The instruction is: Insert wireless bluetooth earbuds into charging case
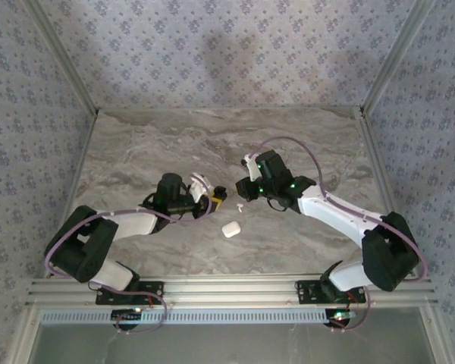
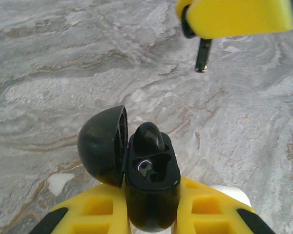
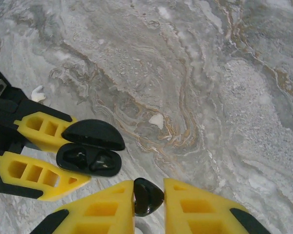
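Now the right gripper (image 3: 147,201) pinches a black earbud (image 3: 147,195), just right of the black charging case (image 2: 151,195) clamped in the left gripper (image 2: 154,210). The case's lid (image 2: 101,144) stands open, and an empty socket (image 2: 149,170) faces the incoming earbud.

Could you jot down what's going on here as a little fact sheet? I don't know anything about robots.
left gripper: shut on black charging case, lid open
inside case: one black earbud seated; other slot looks empty
right gripper: shut on second black earbud, apart from the case
marble table: white case and small white piece, both untouched
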`<state>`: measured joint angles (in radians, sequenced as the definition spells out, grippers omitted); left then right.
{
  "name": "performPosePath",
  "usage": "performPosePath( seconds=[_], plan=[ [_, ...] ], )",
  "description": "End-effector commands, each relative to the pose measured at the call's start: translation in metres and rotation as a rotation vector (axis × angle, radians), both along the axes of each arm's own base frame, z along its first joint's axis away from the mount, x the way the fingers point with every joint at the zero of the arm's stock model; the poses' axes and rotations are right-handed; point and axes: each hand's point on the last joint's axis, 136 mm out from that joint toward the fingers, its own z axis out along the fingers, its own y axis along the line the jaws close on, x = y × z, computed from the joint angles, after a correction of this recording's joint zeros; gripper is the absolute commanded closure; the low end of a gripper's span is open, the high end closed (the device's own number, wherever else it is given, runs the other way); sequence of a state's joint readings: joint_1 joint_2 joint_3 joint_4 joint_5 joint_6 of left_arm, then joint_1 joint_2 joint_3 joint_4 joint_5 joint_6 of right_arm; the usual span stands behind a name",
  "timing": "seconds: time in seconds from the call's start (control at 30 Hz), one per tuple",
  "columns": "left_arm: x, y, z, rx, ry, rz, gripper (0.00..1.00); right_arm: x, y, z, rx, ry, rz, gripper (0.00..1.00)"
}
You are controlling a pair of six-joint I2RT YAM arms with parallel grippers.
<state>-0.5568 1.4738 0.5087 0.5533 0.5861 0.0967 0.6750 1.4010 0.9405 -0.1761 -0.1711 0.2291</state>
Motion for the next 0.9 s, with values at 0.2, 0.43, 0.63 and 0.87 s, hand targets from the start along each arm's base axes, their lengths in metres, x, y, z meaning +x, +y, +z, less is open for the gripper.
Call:
performPosePath(
  seconds=[0.2, 0.43, 0.63, 0.87],
  plan=[
    [-0.004, -0.019, 0.034, -0.079, -0.103, -0.120, 0.87, -0.007, 0.019, 0.035, -0.037, -0.151, 0.134, 0.80],
    [-0.005, -0.023, 0.041, -0.109, -0.095, -0.132, 0.87, -0.011, 0.023, 0.040, -0.079, -0.198, 0.166, 0.80],
    [-0.007, -0.026, 0.046, -0.120, -0.094, -0.153, 0.87, -0.008, 0.023, 0.044, -0.086, -0.214, 0.163, 0.80],
    [-0.009, -0.029, 0.050, -0.132, -0.091, -0.161, 0.87, -0.008, 0.029, 0.043, -0.090, -0.216, 0.184, 0.80]
  ],
)
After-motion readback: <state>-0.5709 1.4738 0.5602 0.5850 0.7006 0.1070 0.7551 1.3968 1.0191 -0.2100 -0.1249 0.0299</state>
